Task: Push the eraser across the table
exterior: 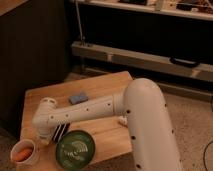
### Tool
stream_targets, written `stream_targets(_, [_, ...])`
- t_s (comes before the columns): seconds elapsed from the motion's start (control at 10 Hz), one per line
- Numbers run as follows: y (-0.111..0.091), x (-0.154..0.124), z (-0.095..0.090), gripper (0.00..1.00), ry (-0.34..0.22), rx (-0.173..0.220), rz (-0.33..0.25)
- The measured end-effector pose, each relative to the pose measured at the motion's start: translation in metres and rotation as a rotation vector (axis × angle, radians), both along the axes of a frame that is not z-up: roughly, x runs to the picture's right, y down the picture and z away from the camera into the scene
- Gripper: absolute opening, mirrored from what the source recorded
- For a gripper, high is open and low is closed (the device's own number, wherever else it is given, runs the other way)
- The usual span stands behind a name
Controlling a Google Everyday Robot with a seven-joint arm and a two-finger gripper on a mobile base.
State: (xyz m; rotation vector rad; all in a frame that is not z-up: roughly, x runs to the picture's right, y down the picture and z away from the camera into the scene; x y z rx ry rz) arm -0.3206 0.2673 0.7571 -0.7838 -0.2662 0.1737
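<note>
eraser (pixel 61 131) on table (pixel 106 83) by green bowl (pixel 75 148), jaws beside it, state unclear

I seem to be working in a lab or workshop, not a home. Behind the table (pixel 102 84) a long metal rail (pixel 150 60) runs along dark wall panels (pixel 35 45). Above it is a shelf (pixel 165 9) cluttered with gear I cannot make out. To the right of the table the floor (pixel 192 112) is hard and speckled. My gripper (pixel 50 135) sits over the table's front left corner.
</note>
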Motion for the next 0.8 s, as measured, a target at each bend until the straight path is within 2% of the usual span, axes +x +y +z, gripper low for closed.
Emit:
stream_targets(0.2, [0.001, 0.005, 0.000, 0.15, 0.029, 0.006, -0.007])
stream_targets(0.5, [-0.004, 0.015, -0.003, 0.15, 0.101, 0.057, -0.031])
stream_targets(0.7, [-0.013, 0.015, 0.008, 0.15, 0.125, 0.065, -0.037])
stream_targets(0.8, [-0.013, 0.018, 0.013, 0.15, 0.136, 0.057, -0.040])
